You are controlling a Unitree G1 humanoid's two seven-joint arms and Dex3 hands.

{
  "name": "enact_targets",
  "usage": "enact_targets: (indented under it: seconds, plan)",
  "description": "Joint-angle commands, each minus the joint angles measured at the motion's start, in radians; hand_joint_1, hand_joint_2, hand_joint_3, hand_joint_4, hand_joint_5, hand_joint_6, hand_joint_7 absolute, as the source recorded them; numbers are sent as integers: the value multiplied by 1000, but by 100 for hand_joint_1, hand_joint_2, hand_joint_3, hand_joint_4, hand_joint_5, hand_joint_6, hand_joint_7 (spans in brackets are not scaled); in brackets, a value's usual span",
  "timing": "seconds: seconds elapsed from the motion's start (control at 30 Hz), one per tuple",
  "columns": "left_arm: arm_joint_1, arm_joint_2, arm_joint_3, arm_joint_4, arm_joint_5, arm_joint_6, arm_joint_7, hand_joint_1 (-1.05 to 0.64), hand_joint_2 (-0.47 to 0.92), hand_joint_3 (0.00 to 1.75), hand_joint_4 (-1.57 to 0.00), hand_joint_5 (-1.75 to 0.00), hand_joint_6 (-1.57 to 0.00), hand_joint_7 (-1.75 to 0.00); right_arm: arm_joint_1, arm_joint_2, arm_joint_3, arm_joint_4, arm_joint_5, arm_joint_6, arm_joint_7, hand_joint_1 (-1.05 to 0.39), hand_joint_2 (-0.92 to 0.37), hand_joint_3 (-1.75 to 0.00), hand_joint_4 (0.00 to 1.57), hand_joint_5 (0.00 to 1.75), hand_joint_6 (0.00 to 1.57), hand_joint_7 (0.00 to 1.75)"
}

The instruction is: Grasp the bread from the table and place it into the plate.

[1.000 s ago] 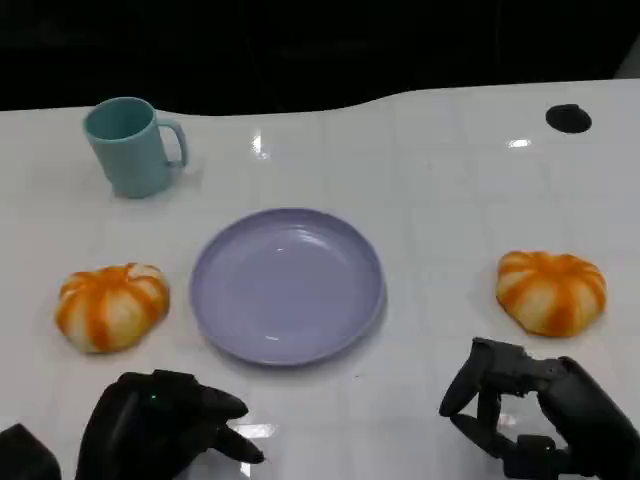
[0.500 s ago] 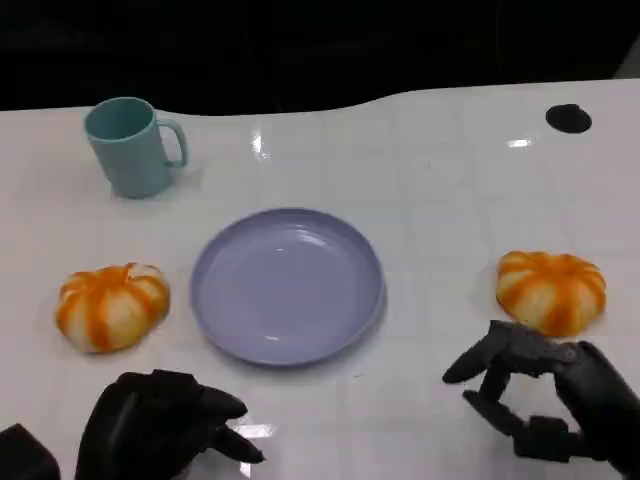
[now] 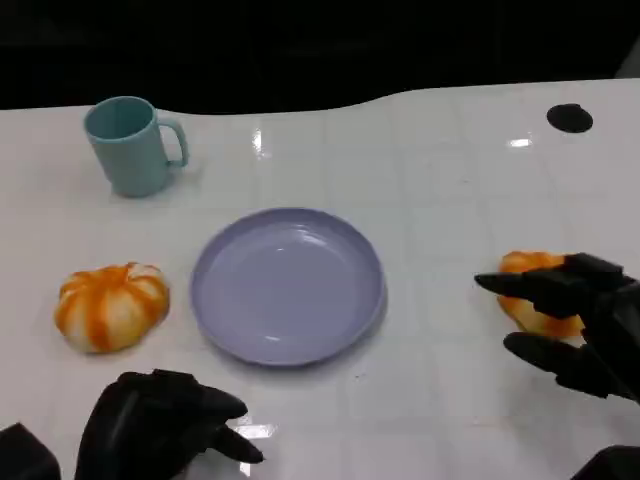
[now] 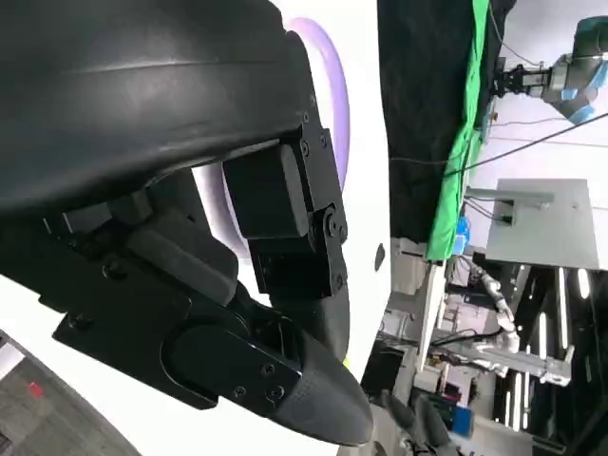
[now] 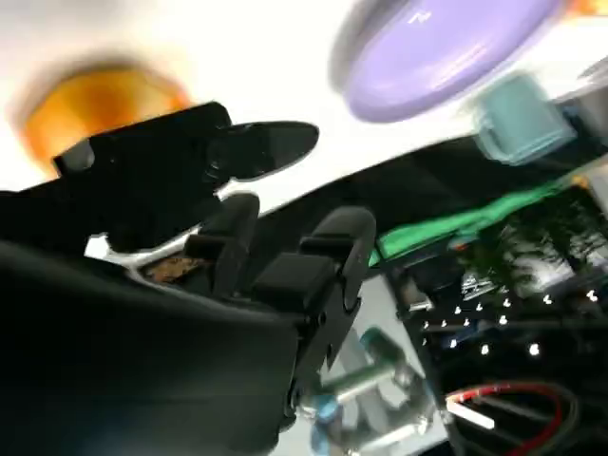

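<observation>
Head view: my right hand (image 3: 578, 325), fingers spread, partly hides the round orange-striped bread bun (image 3: 535, 292); lilac plate (image 3: 287, 285) lies to its left.

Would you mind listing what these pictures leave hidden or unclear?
- Head view: the right hand covers much of the right bread; whether its fingers touch it cannot be told.
- Right wrist view: that bread is blurred and partly behind the hand.
- Left wrist view: the left hand hides most of the plate.
- Head view: the left hand is cut off by the bottom edge.
</observation>
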Motion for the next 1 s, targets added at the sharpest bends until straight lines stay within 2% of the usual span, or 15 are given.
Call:
enact_targets:
  seconds: [0.03,0.23,0.37,0.5,0.73,0.9,1.0]
  plan:
    - [-7,16,3,6,3,0,-5,-105,76,0,-157,-36,-157,-14,2,-60,4,-89,-140,125,-47,-52,-92,-4,29,44,56,1]
    - [-8,15,1,7,8,-5,-2,-105,76,0,-157,-36,-157,-14,29,-87,36,-236,-245,334,66,-56,-92,0,2,58,42,0]
    - [-11,14,2,10,10,-6,2,-105,76,0,-157,-36,-157,-14,24,-95,69,-289,-287,442,153,-57,-89,0,0,48,34,1]
    - [-16,15,3,14,11,-4,3,-105,76,0,-157,-36,-157,-14,7,-104,100,-310,-301,510,219,-55,-85,0,0,48,34,1]
    - [-16,13,3,15,12,-8,4,-105,76,0,-157,-37,-157,-14,-66,-120,188,-250,-361,600,304,-54,-81,0,0,49,33,0]
    - [-13,10,4,6,10,-1,8,-105,76,0,-157,-37,-157,-15,-132,-118,242,-155,-387,635,297,-53,-80,0,8,50,37,2]
    - [-12,9,4,6,10,-4,8,-105,76,0,-157,-37,-157,-15,-171,-113,269,-92,-394,658,294,-52,-79,0,16,37,39,1]
